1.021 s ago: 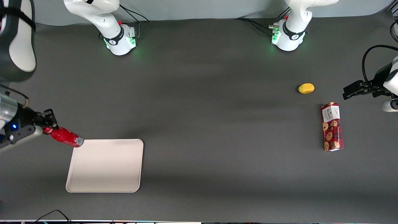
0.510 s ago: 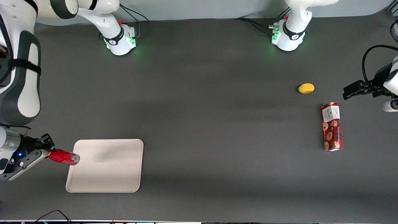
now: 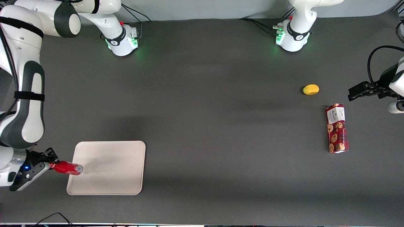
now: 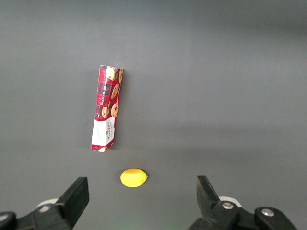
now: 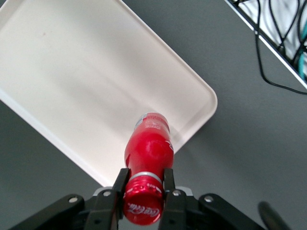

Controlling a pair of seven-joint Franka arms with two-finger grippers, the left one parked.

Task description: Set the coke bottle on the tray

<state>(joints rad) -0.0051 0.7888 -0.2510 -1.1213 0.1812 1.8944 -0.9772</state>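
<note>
Gripping the coke bottle (image 3: 66, 168) by its neck, the end effector (image 3: 50, 164) at lower left held its base over the tray (image 3: 107, 186) edge, likely for set-down.

Coca-Cola script on coke bottle (image 5: 147, 158) cap

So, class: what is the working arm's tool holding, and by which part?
The tool grips the coke bottle by its capped neck, base over the tray edge.
</note>
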